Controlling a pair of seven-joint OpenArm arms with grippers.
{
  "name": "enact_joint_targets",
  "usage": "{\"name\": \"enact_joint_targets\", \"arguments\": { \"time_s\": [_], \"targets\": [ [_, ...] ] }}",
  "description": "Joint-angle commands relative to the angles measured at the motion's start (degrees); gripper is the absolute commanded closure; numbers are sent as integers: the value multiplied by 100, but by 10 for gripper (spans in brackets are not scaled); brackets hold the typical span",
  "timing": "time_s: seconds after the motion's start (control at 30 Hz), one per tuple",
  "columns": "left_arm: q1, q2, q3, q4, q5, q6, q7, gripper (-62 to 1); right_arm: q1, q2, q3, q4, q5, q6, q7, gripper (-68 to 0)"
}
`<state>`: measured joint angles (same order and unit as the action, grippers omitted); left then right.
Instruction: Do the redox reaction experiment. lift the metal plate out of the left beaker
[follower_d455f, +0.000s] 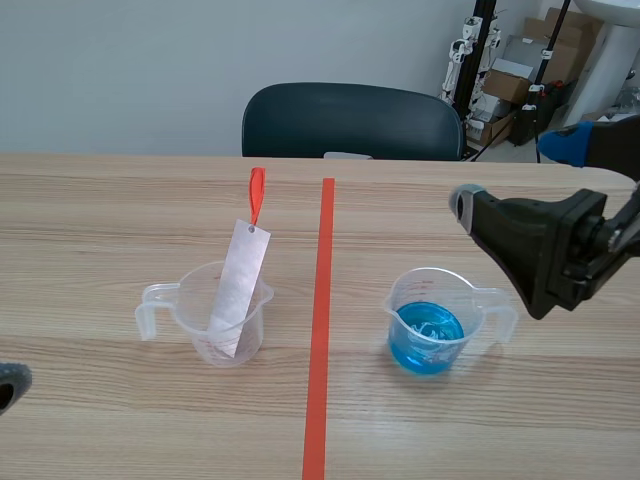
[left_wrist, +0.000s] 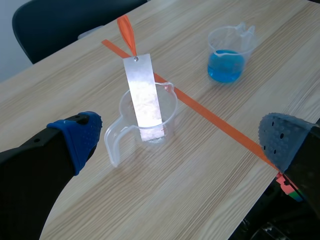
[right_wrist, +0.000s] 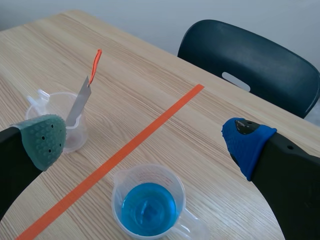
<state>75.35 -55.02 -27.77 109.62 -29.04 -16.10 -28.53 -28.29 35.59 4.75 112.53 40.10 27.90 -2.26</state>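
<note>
A clear left beaker (follower_d455f: 215, 325) holds a silver metal plate (follower_d455f: 240, 290) that leans upright, its orange-red tag (follower_d455f: 257, 193) sticking out above the rim. In the left wrist view my left gripper (left_wrist: 180, 137) is open, short of the beaker (left_wrist: 170, 107) and above it, with the plate (left_wrist: 144, 97) ahead of it between the finger lines. Only one left fingertip (follower_d455f: 10, 385) shows in the scene view. My right gripper (right_wrist: 145, 140) hangs open above the right beaker (right_wrist: 147, 205), which holds blue liquid. It holds nothing.
An orange-red tape line (follower_d455f: 320, 330) runs down the table between the two beakers. A dark chair (follower_d455f: 350, 120) stands behind the far edge. Boxes and equipment (follower_d455f: 530, 70) sit at the back right. The blue beaker (follower_d455f: 432, 325) is right of the tape.
</note>
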Motion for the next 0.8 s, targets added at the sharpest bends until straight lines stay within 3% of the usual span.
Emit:
{"name": "enact_joint_targets", "arguments": {
  "time_s": [0.0,0.1,0.27,0.5,0.6,0.77],
  "targets": [
    [9,203,24,11,-39,0,-48,-623,170,39,2,111,275,61,-83,-679],
    [9,348,-11,-83,-39,-7,-63,-623,459,35,-83,87,610,111,-459,-679],
    [9,468,-11,-170,-39,-68,-168,-623,968,-9,-431,-240,748,111,-767,-679],
    [9,568,-11,-275,-81,-240,-149,-623,1513,-4,-632,-1016,1685,219,-1239,-679],
    [9,581,-11,-339,-83,-396,-151,-623,1633,15,-632,-1294,1790,219,-1506,-679],
    [9,579,-11,-385,-181,-422,-166,-623,1803,37,-627,-1744,1838,243,-1541,-679]
  ]
}}
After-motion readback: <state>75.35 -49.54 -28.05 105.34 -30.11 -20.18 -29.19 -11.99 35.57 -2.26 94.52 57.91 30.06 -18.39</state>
